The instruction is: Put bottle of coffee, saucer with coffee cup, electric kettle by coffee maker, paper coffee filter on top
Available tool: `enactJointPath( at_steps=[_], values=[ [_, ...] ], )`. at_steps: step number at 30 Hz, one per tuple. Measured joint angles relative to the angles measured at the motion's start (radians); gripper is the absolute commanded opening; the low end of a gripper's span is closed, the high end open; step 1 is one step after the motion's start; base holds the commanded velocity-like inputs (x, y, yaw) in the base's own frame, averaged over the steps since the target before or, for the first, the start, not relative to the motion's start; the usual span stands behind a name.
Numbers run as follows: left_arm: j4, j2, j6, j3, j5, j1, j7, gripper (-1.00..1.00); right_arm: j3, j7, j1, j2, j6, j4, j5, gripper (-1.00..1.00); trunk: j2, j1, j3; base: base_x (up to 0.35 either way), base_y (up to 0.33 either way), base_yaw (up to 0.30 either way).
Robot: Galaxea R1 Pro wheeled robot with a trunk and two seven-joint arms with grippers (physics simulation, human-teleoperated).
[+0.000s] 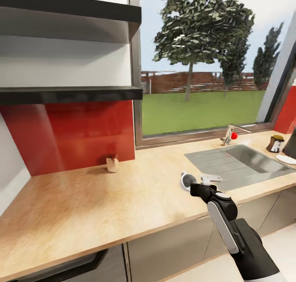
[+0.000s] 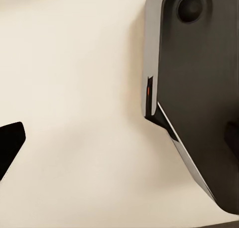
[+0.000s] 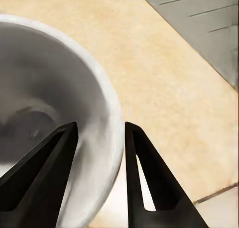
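Care is needing to go into keeping the coffee cup level while the right gripper is pinching its rim, carrying toward the saucer at right edge.

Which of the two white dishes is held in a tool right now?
The cup, not the saucer. The right tool pinches the cup's rim, one finger inside and one outside, above the countertop. The saucer lies flat beyond the sink.

No readable text, brand or number anywhere. White-and-black label on the bottle of coffee, far from the fingers beyond the sink, too small and blurred to make out.
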State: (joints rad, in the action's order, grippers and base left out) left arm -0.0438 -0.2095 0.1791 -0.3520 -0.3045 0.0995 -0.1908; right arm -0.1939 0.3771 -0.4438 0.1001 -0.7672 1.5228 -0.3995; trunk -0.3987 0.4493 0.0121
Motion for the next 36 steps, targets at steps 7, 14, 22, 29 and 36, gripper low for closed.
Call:
enactJointPath(
  at_steps=[7, 14, 22, 29, 36],
  values=[
    [0.000, 0.000, 0.000, -0.001, 0.001, -0.001, 0.000, 1.00, 0.000, 0.000, 0.000, -0.001, 0.000, 0.000, 0.000, -1.00, 0.000, 0.000, 0.000, 0.181, -0.236, -0.300],
    [0.000, 0.001, 0.000, -0.001, 0.001, -0.001, 0.000, 1.00, 0.000, 0.000, 0.000, 0.000, 0.000, 0.001, 0.000, -1.00, 0.000, 0.000, 0.000, 0.228, -0.203, -0.300],
    [0.000, 0.001, -0.001, -0.001, 0.001, -0.001, 0.000, 1.00, 0.000, 0.000, 0.000, 0.000, 0.000, 0.000, 0.000, -1.00, 0.000, 0.000, 0.000, 0.237, -0.196, -0.300],
    [0.000, 0.001, 0.000, -0.001, 0.001, -0.002, 0.000, 1.00, 0.000, 0.000, 0.000, -0.001, 0.000, 0.000, 0.000, -1.00, 0.000, 0.000, 0.000, 0.234, -0.198, -0.300],
    [0.000, 0.001, 0.000, -0.001, 0.002, -0.002, 0.000, 1.00, 0.000, 0.000, 0.000, 0.000, 0.000, 0.000, 0.000, -1.00, 0.000, 0.000, 0.000, 0.233, -0.199, -0.300]
  ],
)
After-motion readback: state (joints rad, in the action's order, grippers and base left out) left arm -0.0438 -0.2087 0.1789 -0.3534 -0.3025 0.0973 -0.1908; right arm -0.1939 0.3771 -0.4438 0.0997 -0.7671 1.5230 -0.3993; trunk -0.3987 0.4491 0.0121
